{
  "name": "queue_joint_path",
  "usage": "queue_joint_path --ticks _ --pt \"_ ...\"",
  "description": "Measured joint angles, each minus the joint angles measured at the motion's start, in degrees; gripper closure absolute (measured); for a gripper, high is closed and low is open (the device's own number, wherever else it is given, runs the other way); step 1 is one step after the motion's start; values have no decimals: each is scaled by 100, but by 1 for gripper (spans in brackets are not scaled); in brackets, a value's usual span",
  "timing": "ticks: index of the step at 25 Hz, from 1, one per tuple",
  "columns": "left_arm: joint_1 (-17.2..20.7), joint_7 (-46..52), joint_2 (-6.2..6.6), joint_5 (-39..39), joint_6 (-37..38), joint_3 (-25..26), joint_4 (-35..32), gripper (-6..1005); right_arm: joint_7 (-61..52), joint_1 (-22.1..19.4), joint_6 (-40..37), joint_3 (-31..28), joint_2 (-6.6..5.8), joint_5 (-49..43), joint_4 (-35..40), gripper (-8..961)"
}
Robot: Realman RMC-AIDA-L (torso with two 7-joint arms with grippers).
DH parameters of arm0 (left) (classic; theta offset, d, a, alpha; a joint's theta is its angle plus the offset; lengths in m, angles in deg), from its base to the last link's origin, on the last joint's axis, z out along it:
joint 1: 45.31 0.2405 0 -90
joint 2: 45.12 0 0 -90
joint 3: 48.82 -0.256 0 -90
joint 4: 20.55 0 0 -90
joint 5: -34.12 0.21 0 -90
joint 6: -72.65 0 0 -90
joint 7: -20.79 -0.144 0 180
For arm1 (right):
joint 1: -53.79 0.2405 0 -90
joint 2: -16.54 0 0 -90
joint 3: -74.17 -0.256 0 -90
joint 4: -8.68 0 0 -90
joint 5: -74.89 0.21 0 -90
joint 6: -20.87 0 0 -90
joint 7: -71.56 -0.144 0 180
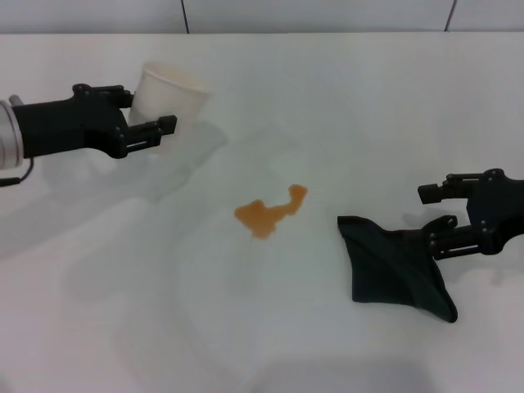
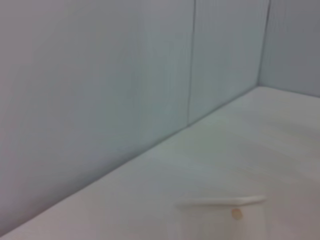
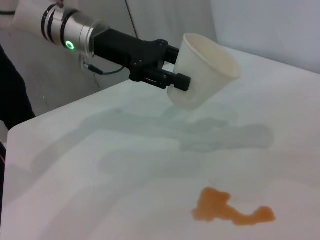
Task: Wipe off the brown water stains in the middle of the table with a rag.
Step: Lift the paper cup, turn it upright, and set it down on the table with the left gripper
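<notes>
The left end effector (image 1: pixel 150 115) is clamped on a tilted white cup (image 1: pixel 165 97), held above the bench (image 1: pixel 98 311) at its far left. The right end effector (image 1: pixel 438 209) is spread wide, empty, its lower finger (image 1: pixel 442 246) at the rag's (image 1: pixel 393 270) right edge; contact cannot be told. The rag lies flat on the bench, near and right of the stain (image 1: pixel 268 210), which sits mid-bench.
</notes>
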Motion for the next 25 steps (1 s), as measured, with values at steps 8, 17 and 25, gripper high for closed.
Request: queue_joint_path --ticks 8,17,25 --pt "94 -1144 -78 -950 -126 90 931 455 62 19 25 1 0 6 -100 122" --pt "169 -1988 -119 -1251 -165 91 1537 456 220 56 37 1 0 53 -282 122" --pt "209 -2524 -130 -1324 -412 90 1982 456 221 64 35 10 8 63 -369 123"
